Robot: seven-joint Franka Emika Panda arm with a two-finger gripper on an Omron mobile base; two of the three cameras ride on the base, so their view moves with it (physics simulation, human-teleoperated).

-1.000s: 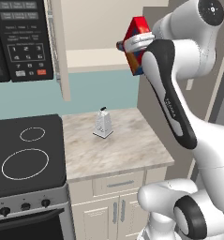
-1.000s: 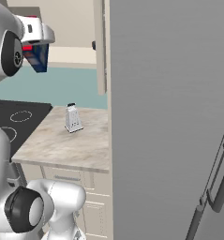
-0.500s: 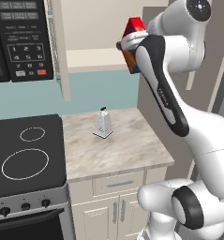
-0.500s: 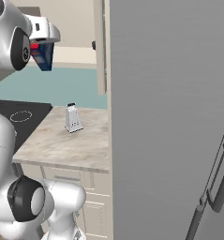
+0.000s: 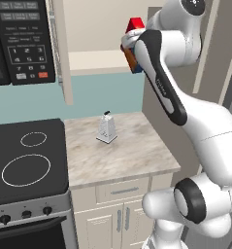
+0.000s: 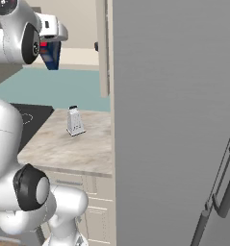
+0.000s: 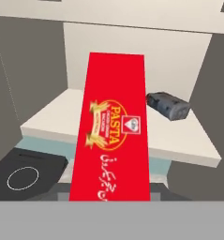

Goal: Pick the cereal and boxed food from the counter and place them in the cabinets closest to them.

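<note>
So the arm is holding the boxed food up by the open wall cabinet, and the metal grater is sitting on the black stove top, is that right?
Not quite. The grater stands on the beige counter, to the right of the stove top, as the left base view shows. The rest holds: the gripper has the boxed food raised in front of the open cabinet's shelf.

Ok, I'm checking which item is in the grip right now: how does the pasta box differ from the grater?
The pasta box has a red face and dark blue sides; the grater is silver metal. The pasta box is held aloft, level with the cabinet shelf; the grater stands upright on the counter. The pasta box is a plain rectangular block; the grater tapers upward to a dark handle. Both are slim and four-sided.
</note>
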